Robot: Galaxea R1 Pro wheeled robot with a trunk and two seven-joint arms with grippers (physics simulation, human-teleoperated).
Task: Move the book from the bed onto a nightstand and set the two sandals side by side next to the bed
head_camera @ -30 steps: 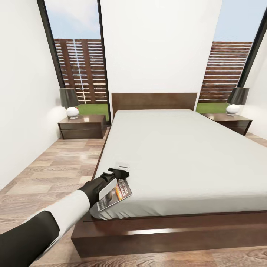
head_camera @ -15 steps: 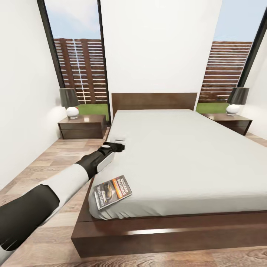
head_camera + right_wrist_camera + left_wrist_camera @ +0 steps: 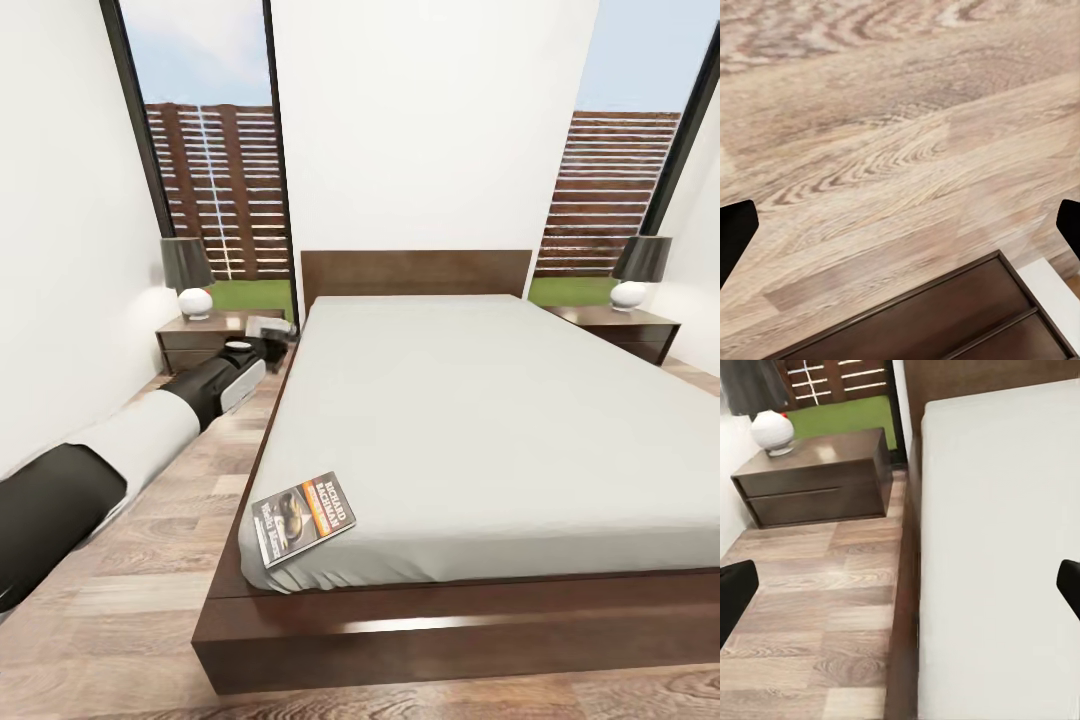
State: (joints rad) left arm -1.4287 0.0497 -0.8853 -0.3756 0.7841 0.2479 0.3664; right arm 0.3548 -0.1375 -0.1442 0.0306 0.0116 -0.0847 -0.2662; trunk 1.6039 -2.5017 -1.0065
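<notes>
The book (image 3: 303, 518) is seen lying flat on the bed's (image 3: 480, 420) near corner at 7 o'clock. Farther, at 10 o'clock, the left gripper (image 3: 272, 336) is held before the nightstand (image 3: 205, 345), jaws wide apart, empty.

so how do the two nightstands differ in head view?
The left nightstand has its drawer front partly hidden by the left arm; the right nightstand is cut off by the bed. The left gripper hovers by the left one; nothing is near the right. Both are dark wood with a white-based lamp.
</notes>
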